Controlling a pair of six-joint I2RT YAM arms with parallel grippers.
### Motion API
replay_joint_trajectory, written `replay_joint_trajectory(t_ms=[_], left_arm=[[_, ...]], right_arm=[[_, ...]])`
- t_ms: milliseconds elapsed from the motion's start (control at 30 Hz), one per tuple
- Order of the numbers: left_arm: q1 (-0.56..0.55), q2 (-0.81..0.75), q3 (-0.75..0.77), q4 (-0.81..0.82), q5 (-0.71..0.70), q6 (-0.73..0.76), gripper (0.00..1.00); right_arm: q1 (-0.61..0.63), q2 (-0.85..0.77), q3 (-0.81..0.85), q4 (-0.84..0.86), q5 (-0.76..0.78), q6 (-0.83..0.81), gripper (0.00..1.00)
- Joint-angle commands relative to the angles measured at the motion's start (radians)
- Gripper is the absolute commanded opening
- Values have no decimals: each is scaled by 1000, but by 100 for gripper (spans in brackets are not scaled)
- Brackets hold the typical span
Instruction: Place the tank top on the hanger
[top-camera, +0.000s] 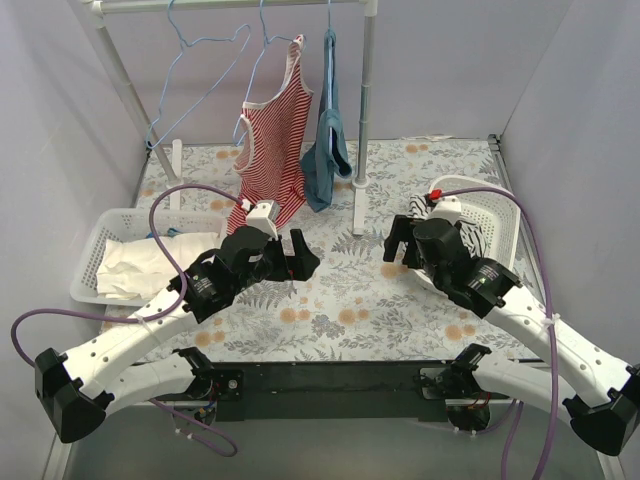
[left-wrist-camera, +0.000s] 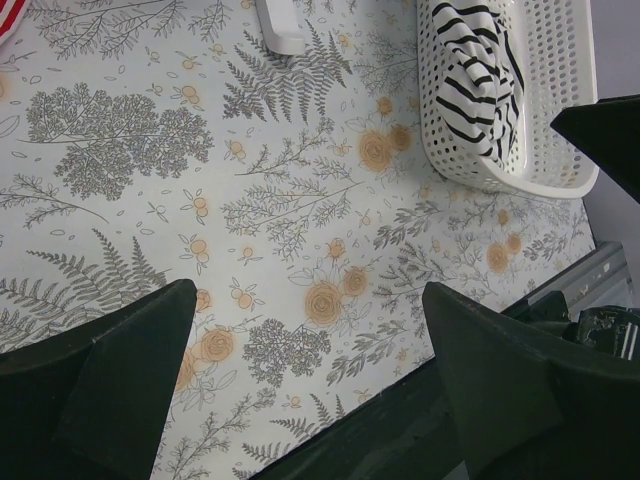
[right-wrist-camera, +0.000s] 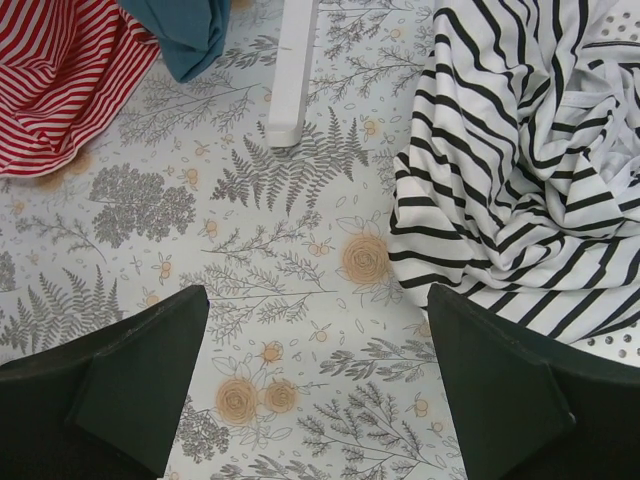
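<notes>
The tank top (top-camera: 472, 240), white with black stripes, lies crumpled in the white basket (top-camera: 505, 215) at the right. It also shows in the right wrist view (right-wrist-camera: 530, 150) and the left wrist view (left-wrist-camera: 480, 80). The light-blue wire hanger (top-camera: 214, 42) hangs bare at the left end of the rack. My right gripper (top-camera: 398, 240) is open and empty just left of the basket, with its jaws (right-wrist-camera: 318, 375) wide apart over the floral cloth beside the top's edge. My left gripper (top-camera: 300, 258) is open and empty over the middle of the table, seen also in its wrist view (left-wrist-camera: 310, 370).
A red-and-white striped tank top (top-camera: 275, 130) and a blue garment (top-camera: 328, 140) hang on the rack. The white rack pole (top-camera: 365, 110) and its foot (right-wrist-camera: 290, 70) stand between the arms. A second white basket (top-camera: 95, 250) with white cloth sits at the left.
</notes>
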Motion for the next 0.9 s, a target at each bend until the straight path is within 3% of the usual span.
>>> replay_joint_trajectory(t_ms=[0,433,600,867], left_arm=[[-2,-42,17,-6,-16,4,98],[-4,-25,15,-8,19,15,98],[-2,-7,18,-23,19,11,98],[-2,-24,26,-42,9,11,98]], right_arm=[[2,-43,-24,64,59,-55,99],[-70,24,-55,164,-41,-161,94],[-230,96,-82,245,-203,-185,88],[-358,193,-110,293,-205,-181,76]])
